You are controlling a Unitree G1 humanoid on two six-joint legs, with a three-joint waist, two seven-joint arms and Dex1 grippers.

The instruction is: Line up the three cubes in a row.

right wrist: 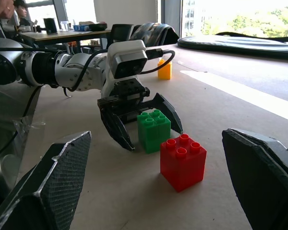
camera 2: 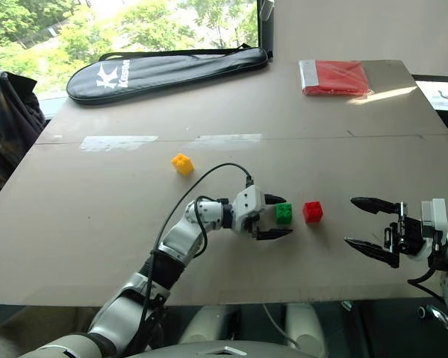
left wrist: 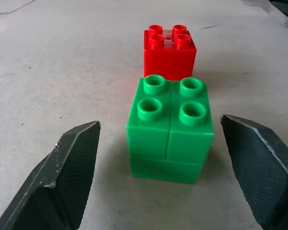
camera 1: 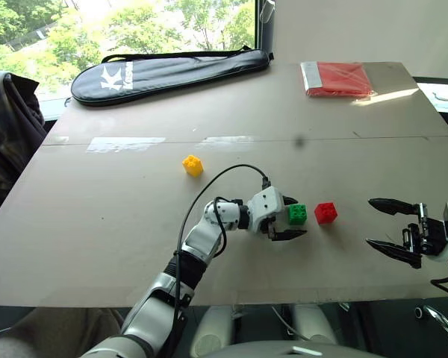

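Centrally, just below the middle of the head view, the left gripper (camera 1: 293, 218) has its fingers (left wrist: 69, 167) spread on either side of the green cube (camera 1: 298, 214), with a gap showing at each side. Just to its right on the worktop (camera 1: 97, 224) sits the red cube (camera 1: 326, 212), close but apart. Up and to the left, the yellow cube (camera 1: 193, 165) stands well apart. At the right edge, the right gripper (camera 1: 384, 224) hangs with fingers spread wide, holding nothing.
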